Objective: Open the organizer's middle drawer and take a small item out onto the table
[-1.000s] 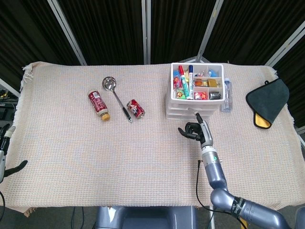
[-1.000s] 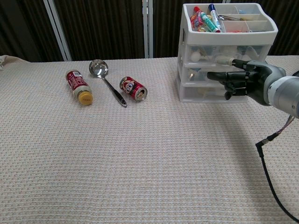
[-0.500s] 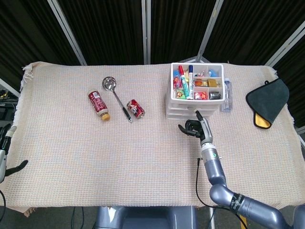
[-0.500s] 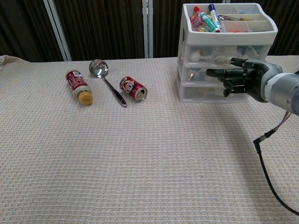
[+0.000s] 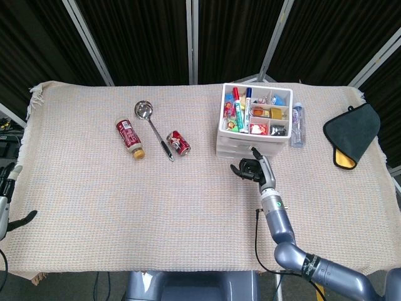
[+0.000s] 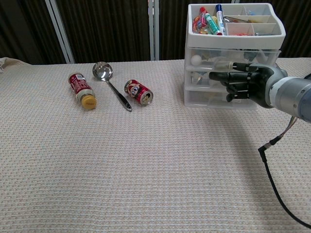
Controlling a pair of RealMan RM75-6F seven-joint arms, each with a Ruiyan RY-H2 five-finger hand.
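Note:
The white three-drawer organizer [image 5: 250, 143] [image 6: 232, 92] stands at the back right, its top tray full of pens and small items. It sits slightly askew. My right hand [image 5: 249, 168] [image 6: 241, 83] is against the front of the middle drawer [image 6: 214, 80], fingers curled in and thumb above them, and it seems to hook the drawer front. The drawer looks closed, with small items dimly showing through its clear front. My left hand [image 5: 7, 202] hangs off the table's left edge with fingers apart, holding nothing.
A red sauce bottle [image 5: 130, 138], a metal ladle [image 5: 153, 128] and a red can [image 5: 178, 142] lie left of the organizer. A small clear bottle [image 5: 299, 124] lies at its right side, and a dark cloth [image 5: 352, 133] farther right. A black cable [image 6: 272, 165] trails from my right arm.
My right hand moved left against the middle drawer front. The organizer shifted a little to the left and now sits skewed. The left hand stayed put.

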